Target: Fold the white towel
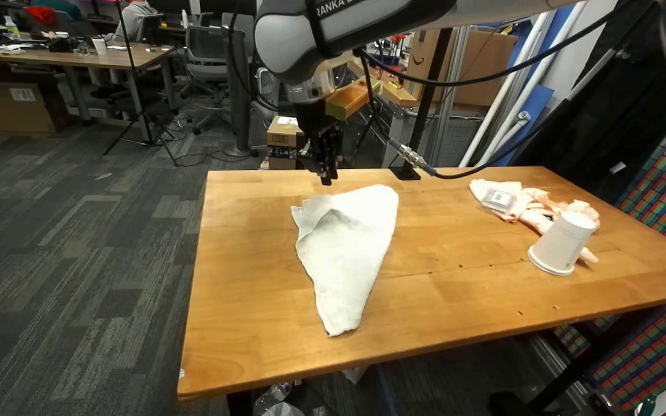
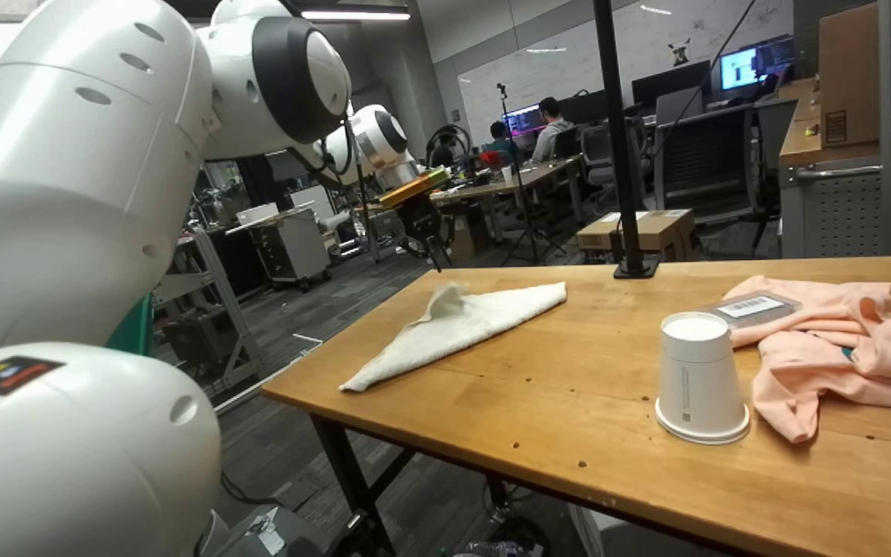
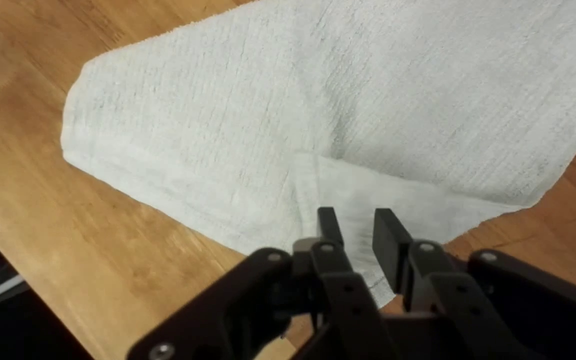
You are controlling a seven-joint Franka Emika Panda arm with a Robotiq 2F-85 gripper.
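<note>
The white towel (image 1: 347,254) lies on the wooden table as a rough, folded triangle. One narrow end points to the table's near edge in that exterior view. A part of the towel (image 2: 465,321) stands up in a small raised fold near its far side. In the wrist view the towel (image 3: 208,110) fills most of the picture, with a smoother flap turned over below the gripper. My gripper (image 3: 355,212) is partly open, with a gap between its fingertips and nothing held. In both exterior views the gripper (image 1: 326,179) (image 2: 439,265) hangs above the table's far edge, apart from the towel.
An upside-down white cup (image 1: 562,242) (image 2: 701,379) stands on the wooden table (image 1: 252,323). A crumpled pink cloth (image 2: 817,371) lies beside it, with a clear plastic box (image 2: 755,307) on top. A black pole (image 2: 635,267) rises from the table's edge.
</note>
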